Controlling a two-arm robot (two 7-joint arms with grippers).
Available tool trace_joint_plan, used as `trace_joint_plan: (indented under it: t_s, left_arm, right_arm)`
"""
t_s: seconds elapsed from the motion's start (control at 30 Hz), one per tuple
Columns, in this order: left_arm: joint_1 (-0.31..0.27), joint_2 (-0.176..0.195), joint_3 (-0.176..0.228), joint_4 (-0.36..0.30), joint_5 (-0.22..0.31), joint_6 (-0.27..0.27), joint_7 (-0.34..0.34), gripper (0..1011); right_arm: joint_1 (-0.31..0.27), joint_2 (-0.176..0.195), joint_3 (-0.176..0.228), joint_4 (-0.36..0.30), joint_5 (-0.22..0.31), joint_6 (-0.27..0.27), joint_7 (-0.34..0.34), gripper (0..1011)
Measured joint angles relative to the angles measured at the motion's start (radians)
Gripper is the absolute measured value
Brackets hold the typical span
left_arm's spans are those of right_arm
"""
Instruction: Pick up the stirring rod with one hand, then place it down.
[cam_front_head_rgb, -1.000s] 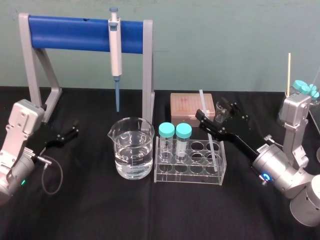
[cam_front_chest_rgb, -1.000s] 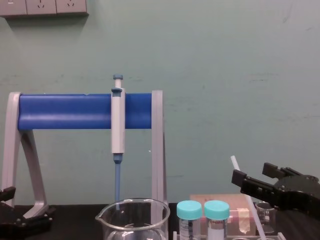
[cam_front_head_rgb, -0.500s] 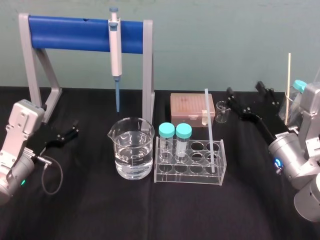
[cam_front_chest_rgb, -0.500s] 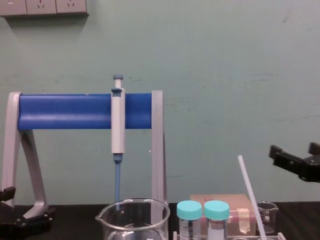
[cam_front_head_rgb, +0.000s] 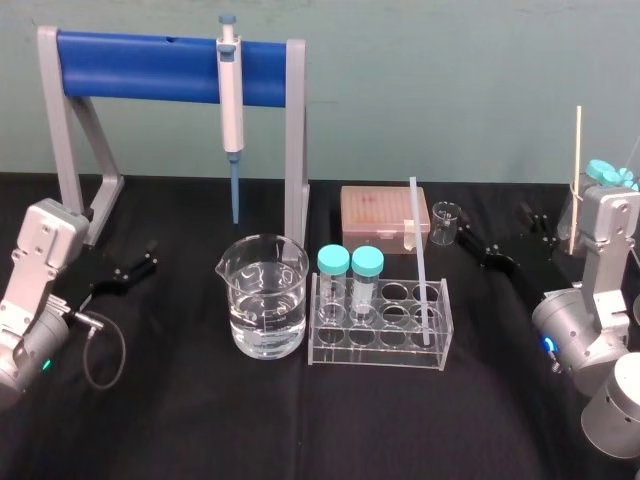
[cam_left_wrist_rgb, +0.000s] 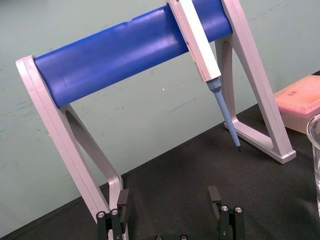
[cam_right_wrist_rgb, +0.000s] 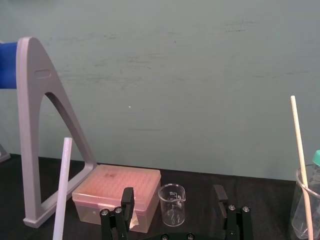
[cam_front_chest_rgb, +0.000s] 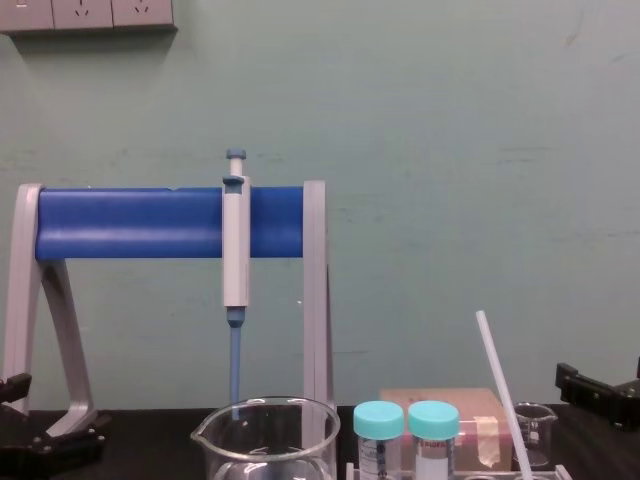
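Head view: the thin, translucent white stirring rod (cam_front_head_rgb: 421, 262) leans in the clear plastic rack (cam_front_head_rgb: 380, 357), at its 3 o'clock end. At the rod's 3 o'clock the right gripper (cam_front_head_rgb: 497, 232) hovers spread and empty. The left gripper (cam_front_head_rgb: 150, 256) rests spread at the desk's 9 o'clock.

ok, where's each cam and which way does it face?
Head: high, looking forward and down at the table; left gripper and right gripper, both open.
Chest: low, looking across at the wall; gripper tips in both lower corners.
Left wrist: behind its gripper, facing the pipette.
Right wrist: behind its gripper, facing the tip box and small beaker.
Shared: head, chest, right wrist all see the stirring rod in the rack.
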Motion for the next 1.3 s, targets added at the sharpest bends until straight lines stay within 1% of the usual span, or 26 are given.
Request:
trace_joint_plan:
  t_s: [1.3]
  left_arm:
    - [0.0, 0.0, 0.0, 0.0, 0.0, 0.0, 0.0, 1000]
  right_arm:
    - [0.0, 0.003, -0.001, -0.003, 0.004, -0.003, 0.0, 1004]
